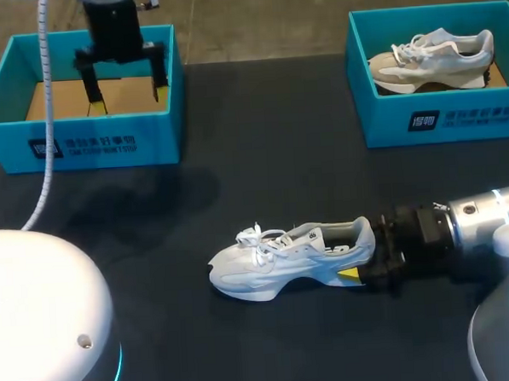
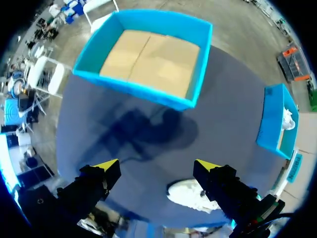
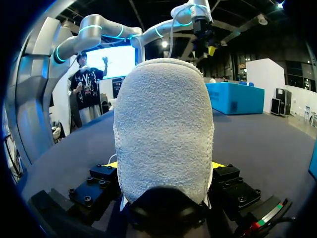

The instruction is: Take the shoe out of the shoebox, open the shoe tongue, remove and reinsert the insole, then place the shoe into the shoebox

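"Starting with your arms, where are they?"

"My left gripper (image 1: 128,101) hangs above the table in front of the left shoebox (image 1: 81,135), pointing straight down, fingers spread wide with nothing between them. My right arm comes in low over the table (image 1: 237,183), lying almost flat, and my right gripper (image 1: 354,258) pinches the heel of the shoe (image 1: 284,257) from both sides."

"How does the shoe look?"

"White, laced, sole down on the dark table, toe pointing away from my right arm. In the right wrist view its rough, towel-like heel (image 3: 163,124) rises between my yellow tips. In the left wrist view it (image 2: 190,196) shows just beside one finger of the left gripper (image 2: 156,166), well apart from both boxes."

"And the boxes?"

"Both are blue and open-topped. The left shoebox (image 2: 133,89) shows only its brown cardboard floor. The right shoebox (image 1: 438,117) stands at the far right of the table and holds a second shoe (image 1: 431,57), beige and white, resting on its sole."
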Motion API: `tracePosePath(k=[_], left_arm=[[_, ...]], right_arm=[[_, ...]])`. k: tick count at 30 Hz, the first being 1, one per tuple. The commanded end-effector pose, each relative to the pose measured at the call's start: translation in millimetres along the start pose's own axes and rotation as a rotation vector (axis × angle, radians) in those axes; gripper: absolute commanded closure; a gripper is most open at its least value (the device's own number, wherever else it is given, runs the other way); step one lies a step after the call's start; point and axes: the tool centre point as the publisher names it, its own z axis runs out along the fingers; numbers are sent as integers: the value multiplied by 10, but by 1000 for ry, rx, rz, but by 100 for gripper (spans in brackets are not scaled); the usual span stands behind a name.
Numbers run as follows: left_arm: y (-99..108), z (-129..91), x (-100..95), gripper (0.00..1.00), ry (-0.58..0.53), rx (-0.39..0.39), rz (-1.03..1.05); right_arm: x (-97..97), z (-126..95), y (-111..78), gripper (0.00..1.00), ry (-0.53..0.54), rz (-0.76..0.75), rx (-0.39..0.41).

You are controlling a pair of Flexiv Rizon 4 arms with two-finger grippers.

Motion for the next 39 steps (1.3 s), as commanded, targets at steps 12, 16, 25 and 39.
tracePosePath(k=[12, 16, 25, 39], left_arm=[[1290, 355, 577, 0, 50, -28, 142], [1567, 436, 752, 0, 29, -50, 184], [1748, 494, 914, 0, -36, -102, 134], [1835, 722, 1249, 0, -79, -158, 160]], right_arm=[[1, 0, 2, 100, -2, 0, 1], [1, 0, 2, 100, -2, 0, 1], [1, 0, 2, 100, -2, 0, 1], [1, 0, 2, 100, -2, 0, 1]])
